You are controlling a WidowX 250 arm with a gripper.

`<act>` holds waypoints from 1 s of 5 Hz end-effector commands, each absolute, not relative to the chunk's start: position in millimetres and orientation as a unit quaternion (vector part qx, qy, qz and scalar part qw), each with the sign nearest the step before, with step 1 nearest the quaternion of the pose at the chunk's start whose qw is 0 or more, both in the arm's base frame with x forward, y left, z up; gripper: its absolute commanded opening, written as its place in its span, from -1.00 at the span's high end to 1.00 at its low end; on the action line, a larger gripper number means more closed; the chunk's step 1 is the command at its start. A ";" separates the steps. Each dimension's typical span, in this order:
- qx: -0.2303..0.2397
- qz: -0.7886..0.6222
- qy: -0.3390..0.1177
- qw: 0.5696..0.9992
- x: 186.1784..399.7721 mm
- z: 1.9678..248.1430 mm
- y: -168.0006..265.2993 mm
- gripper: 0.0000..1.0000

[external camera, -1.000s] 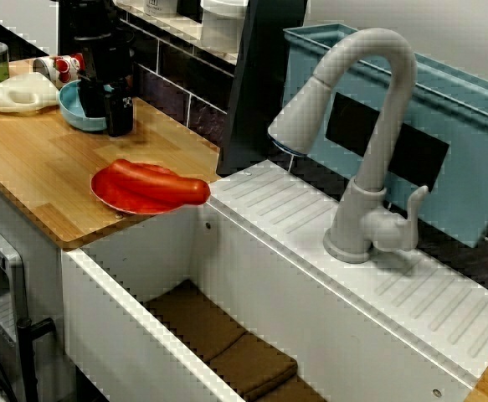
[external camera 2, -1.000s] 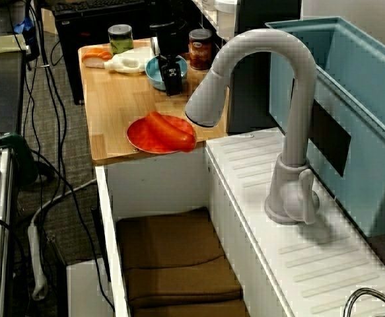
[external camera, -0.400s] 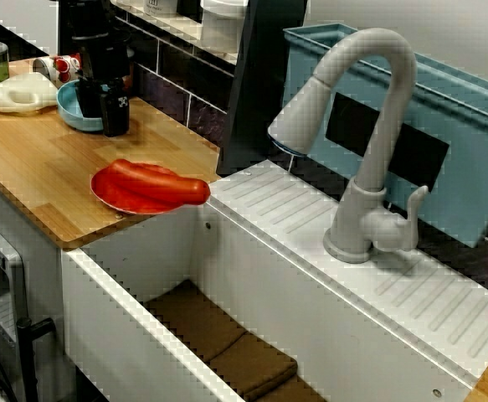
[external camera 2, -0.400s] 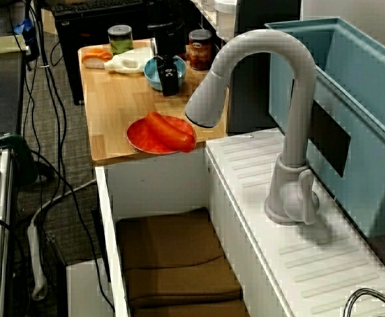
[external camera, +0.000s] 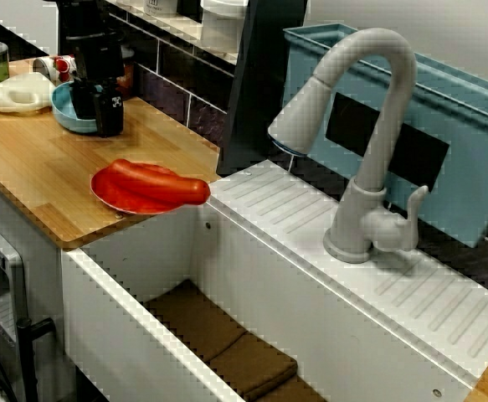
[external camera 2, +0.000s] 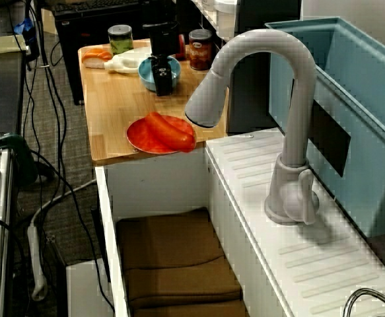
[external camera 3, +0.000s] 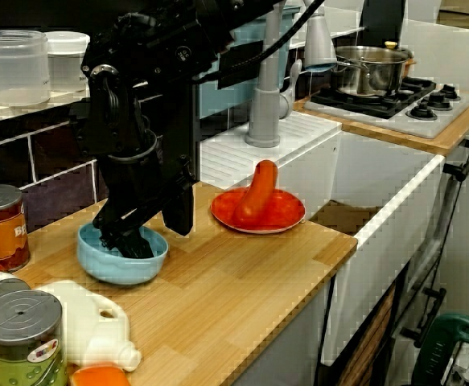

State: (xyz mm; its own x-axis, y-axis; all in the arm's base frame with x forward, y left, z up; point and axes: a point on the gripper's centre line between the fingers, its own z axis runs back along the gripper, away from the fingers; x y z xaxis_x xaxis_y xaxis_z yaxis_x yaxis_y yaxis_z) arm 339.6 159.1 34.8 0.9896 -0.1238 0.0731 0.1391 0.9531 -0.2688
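In the view from the counter end, my black gripper stands over the rim of a blue bowl, one finger inside and the other against the outer wall, the jaws wide open. The view across the sink shows the gripper at the bowl's near side. From above the tap, the gripper covers much of the bowl. A red plate holding a long red-orange sausage lies nearer the counter's corner, apart from the bowl.
A white jug, a green-labelled jar and a red jar stand close behind the bowl. The grey tap arches over the deep white sink. A teal rack lines the wall. A steel pot sits on the hob.
The gripper has slid a short way along the counter, away from the red plate and toward the jars, and the blue bowl has moved with it.
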 end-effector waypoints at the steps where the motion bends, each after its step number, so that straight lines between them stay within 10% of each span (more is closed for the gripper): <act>1: -0.117 -0.071 -0.066 0.988 341.7 80.9 162.9 -1.00; 5: -0.075 -0.111 -0.087 0.987 341.4 71.7 161.9 -1.00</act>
